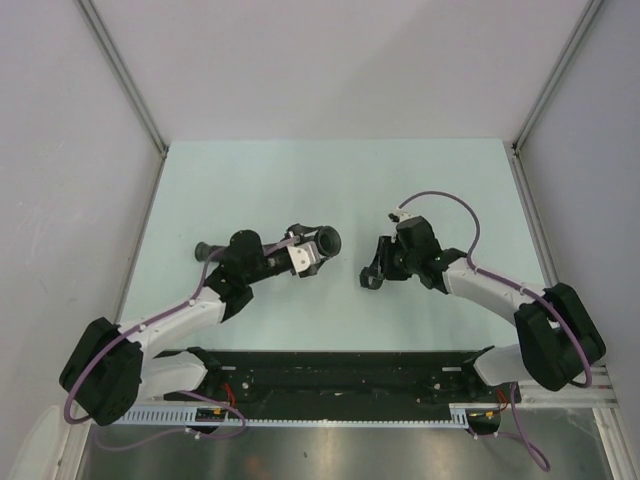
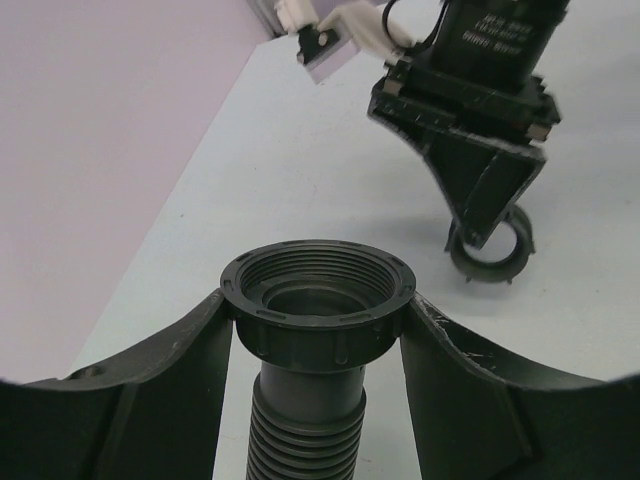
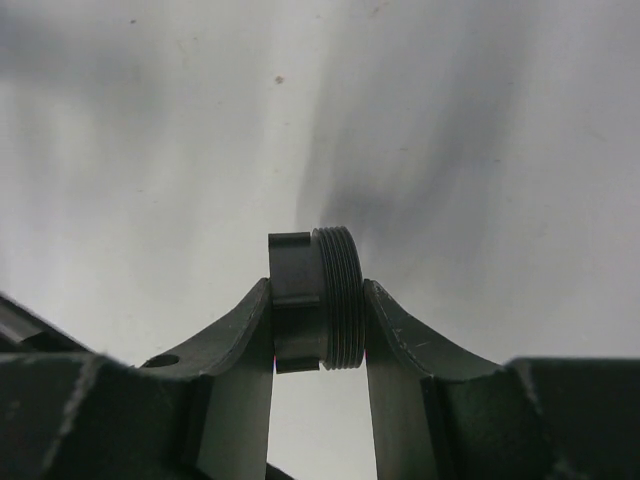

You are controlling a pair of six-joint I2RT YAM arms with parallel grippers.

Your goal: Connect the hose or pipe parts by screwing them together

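A black corrugated tube [image 2: 305, 425] with a wide, internally threaded collar [image 2: 318, 300] is clamped by its collar in my left gripper [image 2: 318, 312]. In the top view this gripper [image 1: 320, 247] is at table centre, the collar [image 1: 329, 240] facing right. My right gripper [image 3: 318, 325] is shut on the small black ring nut [image 3: 312, 300], one finger against its ribbed side and one against its threaded end. The left wrist view shows that ring nut [image 2: 490, 255] held above the table at the right gripper's fingertips. From above, the nut shows at the right gripper's fingertips.
The pale green table [image 1: 330, 190] is enclosed by white walls with metal corner posts [image 1: 125, 75]. A black rail [image 1: 340, 375] runs along the near edge between the arm bases. Purple cables [image 1: 450, 205] loop above the right wrist.
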